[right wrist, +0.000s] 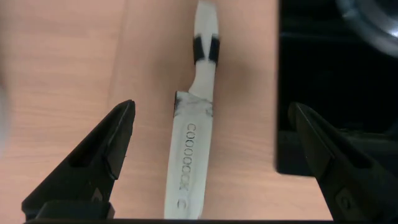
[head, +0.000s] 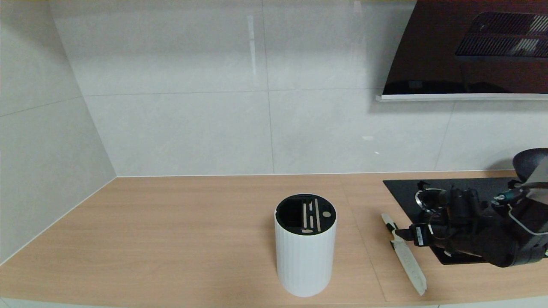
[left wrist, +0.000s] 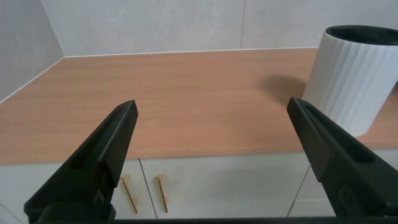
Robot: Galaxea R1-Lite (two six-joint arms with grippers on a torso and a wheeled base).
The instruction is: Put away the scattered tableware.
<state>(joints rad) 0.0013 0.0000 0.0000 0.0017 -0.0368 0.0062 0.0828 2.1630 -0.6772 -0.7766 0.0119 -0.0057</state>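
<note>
A white knife with a black band on its handle lies flat on the wooden counter, right of a white ribbed utensil holder that has a black slotted top. My right gripper hovers just over the knife where handle meets blade. It is open, and in the right wrist view its fingers stand wide on either side of the knife. My left gripper is open and empty, out in front of the counter's edge, with the holder farther off to one side.
A black cooktop lies right of the knife, with a metal ring on it. A range hood hangs on the tiled wall. Cabinet handles show below the counter front. Bare counter stretches left of the holder.
</note>
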